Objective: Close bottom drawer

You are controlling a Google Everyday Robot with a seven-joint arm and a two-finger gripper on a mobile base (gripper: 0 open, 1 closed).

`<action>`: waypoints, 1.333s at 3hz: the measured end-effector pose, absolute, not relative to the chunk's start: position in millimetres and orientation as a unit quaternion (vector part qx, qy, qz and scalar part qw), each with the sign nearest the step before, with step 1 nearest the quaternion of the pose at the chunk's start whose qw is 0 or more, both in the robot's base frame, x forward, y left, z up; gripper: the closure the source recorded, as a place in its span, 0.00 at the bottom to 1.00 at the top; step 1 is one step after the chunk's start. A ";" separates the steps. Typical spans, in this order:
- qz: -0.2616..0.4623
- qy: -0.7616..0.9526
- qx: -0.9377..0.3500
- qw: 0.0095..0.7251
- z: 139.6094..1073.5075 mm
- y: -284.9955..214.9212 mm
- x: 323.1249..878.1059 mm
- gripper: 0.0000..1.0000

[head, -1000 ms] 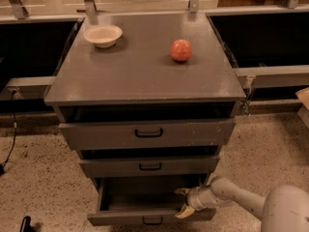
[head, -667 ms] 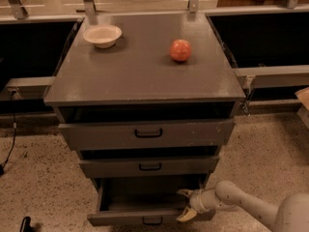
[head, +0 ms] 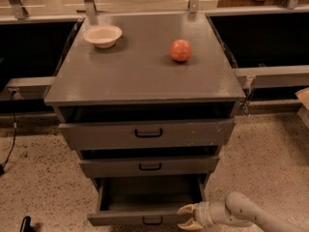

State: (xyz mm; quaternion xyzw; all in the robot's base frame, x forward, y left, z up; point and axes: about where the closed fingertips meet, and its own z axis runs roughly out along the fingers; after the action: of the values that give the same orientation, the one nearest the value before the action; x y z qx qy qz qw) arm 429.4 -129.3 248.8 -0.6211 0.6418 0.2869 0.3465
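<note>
The claw (head: 181,217) now sits higher and nearer the camera than a second ago. It has slid from the bottom drawer's (head: 120,219) right inner corner out to the right end of the front panel, fingers spread. The arm (head: 241,210) has moved too.

cream pincer (head: 185,217) — by grey-brown bottom drawer (head: 120,220)

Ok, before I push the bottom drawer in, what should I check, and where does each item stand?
1. bottom drawer pulled out, ready to push: ok.
2. gripper at the right end of the drawer's front panel: ok, though off-centre.
3. Gripper touching the panel: cannot tell.
4. Fingers apart, holding nothing: ok.
5. Nothing sticking up out of the drawer box: ok in the part that shows.
6. bowl and red round object on the cabinet top, away from the front edge: ok.
</note>
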 end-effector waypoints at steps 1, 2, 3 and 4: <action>0.303 0.630 -0.628 0.342 251.8 -122.0 408.0 0.80; 0.304 0.629 -0.628 0.341 251.7 -121.3 407.2 1.00; 0.286 0.643 -0.618 0.350 233.7 -120.1 413.4 1.00; 0.259 0.659 -0.611 0.355 204.4 -120.1 422.4 1.00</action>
State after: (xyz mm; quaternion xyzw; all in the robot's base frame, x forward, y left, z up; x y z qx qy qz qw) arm 422.4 -120.1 204.4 -0.6105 0.6588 0.2585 0.3554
